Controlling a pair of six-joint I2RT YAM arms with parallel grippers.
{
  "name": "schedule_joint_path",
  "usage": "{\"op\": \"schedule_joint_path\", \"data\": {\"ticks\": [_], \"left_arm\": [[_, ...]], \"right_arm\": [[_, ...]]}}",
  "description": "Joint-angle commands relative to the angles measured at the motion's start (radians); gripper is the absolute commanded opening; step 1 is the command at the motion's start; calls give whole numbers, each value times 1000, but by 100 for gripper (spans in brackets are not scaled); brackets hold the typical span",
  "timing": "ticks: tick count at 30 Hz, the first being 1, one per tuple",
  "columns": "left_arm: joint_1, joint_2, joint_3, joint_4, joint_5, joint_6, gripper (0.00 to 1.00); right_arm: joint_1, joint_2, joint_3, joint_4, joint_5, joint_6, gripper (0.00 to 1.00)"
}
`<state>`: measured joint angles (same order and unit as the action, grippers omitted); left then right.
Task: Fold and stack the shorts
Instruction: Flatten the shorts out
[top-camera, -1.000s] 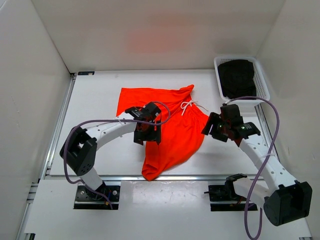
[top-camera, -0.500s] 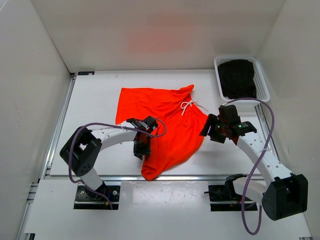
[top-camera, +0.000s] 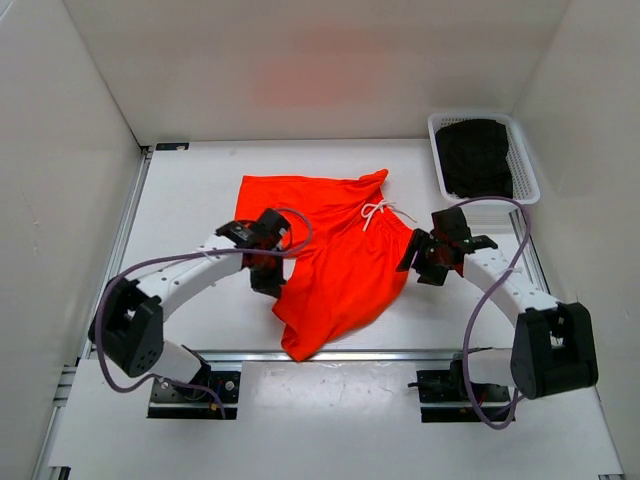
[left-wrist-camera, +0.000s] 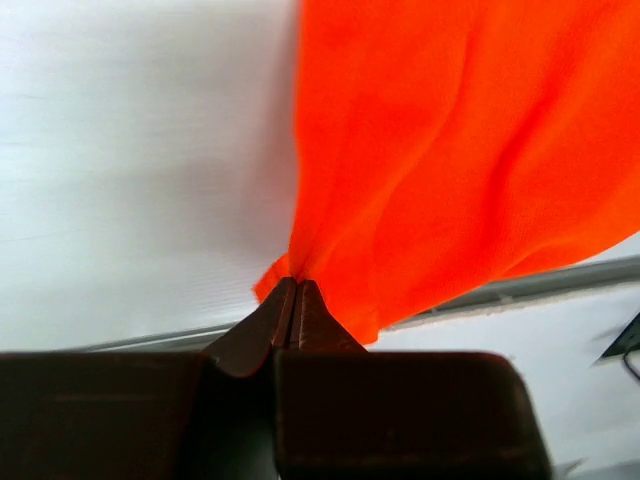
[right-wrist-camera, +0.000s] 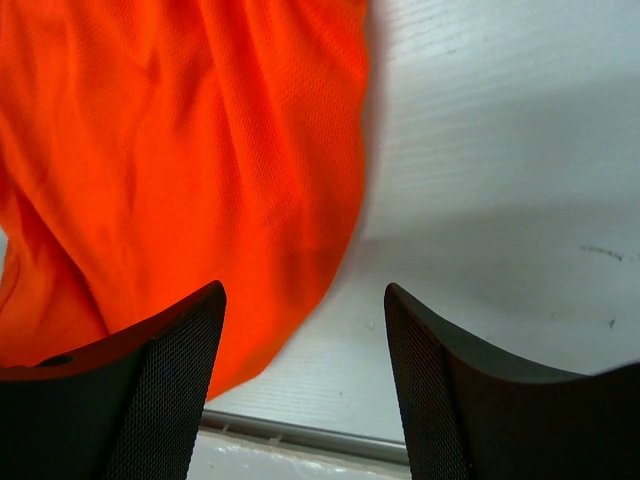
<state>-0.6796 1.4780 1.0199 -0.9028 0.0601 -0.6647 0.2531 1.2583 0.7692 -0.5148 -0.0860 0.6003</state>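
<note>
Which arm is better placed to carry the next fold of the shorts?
Left. The left gripper is shut on an edge of the shorts, so it could pull the fabric over at once. The right gripper is open above the shorts' right edge, holding nothing.

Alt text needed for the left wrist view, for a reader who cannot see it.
The left end effector is shut, pinching a corner of the bright orange-red fabric shorts, which fan out to the upper right over the white table.

Left gripper: pinching the shorts, reached toward 1 o'clock
Right gripper: jaws apart, reached toward 11 o'clock
</note>
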Motion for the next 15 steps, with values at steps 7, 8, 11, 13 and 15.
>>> {"op": "schedule_joint_path", "data": {"ticks": [7, 8, 11, 13, 15], "left_arm": [[355, -56, 95, -70, -91, 96, 10], [382, -44, 104, -58, -82, 96, 10], [443, 25, 137, -47, -82, 96, 10], [466, 71, 146, -38, -82, 109, 10], [495, 99, 161, -27, -82, 120, 10]], "right_arm": [[-37, 185, 90, 131, -3, 19, 69], [-37, 216, 108, 143, -3, 19, 69], [-37, 285, 145, 153, -3, 29, 67], [-37, 331, 182, 153, -3, 29, 64], [-37, 354, 202, 162, -3, 38, 63]]}}
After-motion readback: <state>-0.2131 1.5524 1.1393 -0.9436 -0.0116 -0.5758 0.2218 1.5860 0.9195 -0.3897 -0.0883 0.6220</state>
